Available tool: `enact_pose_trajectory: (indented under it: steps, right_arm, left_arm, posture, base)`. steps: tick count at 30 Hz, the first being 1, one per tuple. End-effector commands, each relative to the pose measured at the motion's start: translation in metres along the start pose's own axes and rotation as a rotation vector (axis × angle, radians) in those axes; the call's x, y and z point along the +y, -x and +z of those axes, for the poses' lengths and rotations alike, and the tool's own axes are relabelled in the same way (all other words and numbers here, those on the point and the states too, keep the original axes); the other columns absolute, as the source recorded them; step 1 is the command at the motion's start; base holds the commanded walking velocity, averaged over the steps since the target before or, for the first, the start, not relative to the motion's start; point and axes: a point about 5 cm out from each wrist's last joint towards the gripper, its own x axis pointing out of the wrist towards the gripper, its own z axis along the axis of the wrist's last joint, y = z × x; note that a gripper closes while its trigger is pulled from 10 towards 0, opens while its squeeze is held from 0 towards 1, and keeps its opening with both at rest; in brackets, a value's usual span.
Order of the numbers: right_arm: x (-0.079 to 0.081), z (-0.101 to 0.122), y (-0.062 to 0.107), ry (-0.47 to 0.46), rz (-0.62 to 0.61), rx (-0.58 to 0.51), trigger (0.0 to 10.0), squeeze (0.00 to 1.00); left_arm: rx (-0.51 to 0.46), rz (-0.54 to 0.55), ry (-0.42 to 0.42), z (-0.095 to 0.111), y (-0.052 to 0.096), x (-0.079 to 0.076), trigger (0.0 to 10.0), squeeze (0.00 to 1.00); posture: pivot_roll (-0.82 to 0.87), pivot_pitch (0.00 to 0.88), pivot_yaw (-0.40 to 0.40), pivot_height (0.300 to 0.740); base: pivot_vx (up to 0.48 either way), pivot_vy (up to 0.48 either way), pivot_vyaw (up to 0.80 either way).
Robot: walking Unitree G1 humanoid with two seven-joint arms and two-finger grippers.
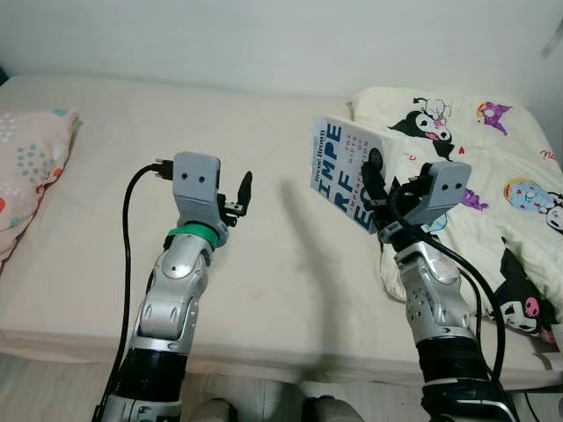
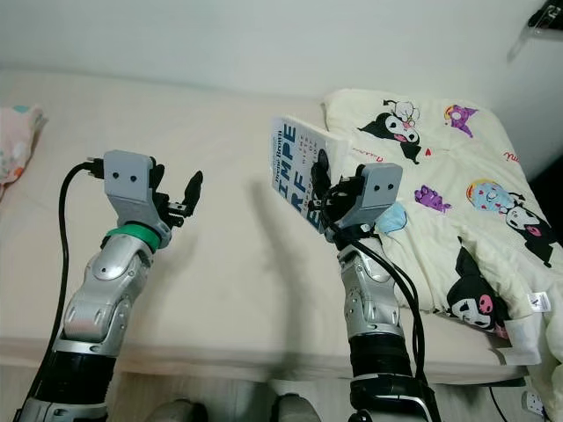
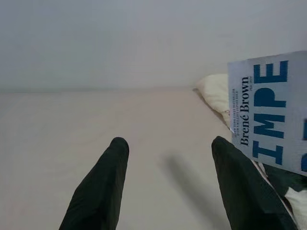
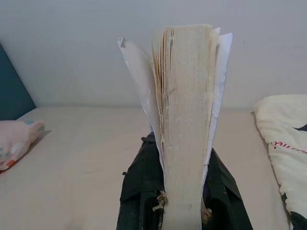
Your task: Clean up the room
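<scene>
A white paperback book [image 1: 345,172] with blue letters is held upright above the bed, its front cover toward my left side. My right gripper [image 1: 378,195] is shut on the book's lower edge, and the page block [image 4: 184,120] stands between its fingers [image 4: 139,191] in the right wrist view. My left gripper [image 1: 236,200] hovers open over the middle of the cream bed sheet [image 1: 264,246], with nothing between its fingers [image 3: 103,187]. The book [image 3: 268,115] stands off to one side of it.
A cream blanket [image 1: 493,193] with cartoon prints lies bunched on the bed's right side. A pink patterned pillow [image 1: 31,158] rests at the left. A white wall [image 1: 264,35] runs behind the bed. The bed's front edge [image 1: 290,360] is close to my body.
</scene>
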Motion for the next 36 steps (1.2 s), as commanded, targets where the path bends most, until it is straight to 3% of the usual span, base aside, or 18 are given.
enact_pose_trajectory:
  steps: [1, 7, 36]
  right_arm:
    - [-0.0039, 0.0036, 0.0007, 0.003, -0.017, -0.024, 10.0, 0.00]
    - [-0.0041, 0.0032, 0.0009, 0.000, -0.022, -0.024, 10.0, 0.00]
    - [-0.0036, -0.0003, 0.0009, -0.006, -0.033, -0.012, 10.0, 0.00]
  left_arm:
    - [0.010, -0.019, -0.004, -0.0024, -0.0001, -0.0032, 10.0, 0.00]
    - [0.013, -0.025, 0.019, -0.0024, 0.0002, -0.0028, 10.0, 0.00]
    - [0.014, -0.035, 0.024, -0.0022, 0.0004, -0.0018, 10.0, 0.00]
  posture:
    - [0.03, 0.000, -0.003, 0.740]
    - [0.03, 0.001, -0.002, 0.740]
    - [0.03, 0.003, 0.007, 0.740]
  base:
    - [0.000, 0.000, 0.00]
    - [0.000, 0.111, 0.00]
    - [0.000, 0.480, -0.02]
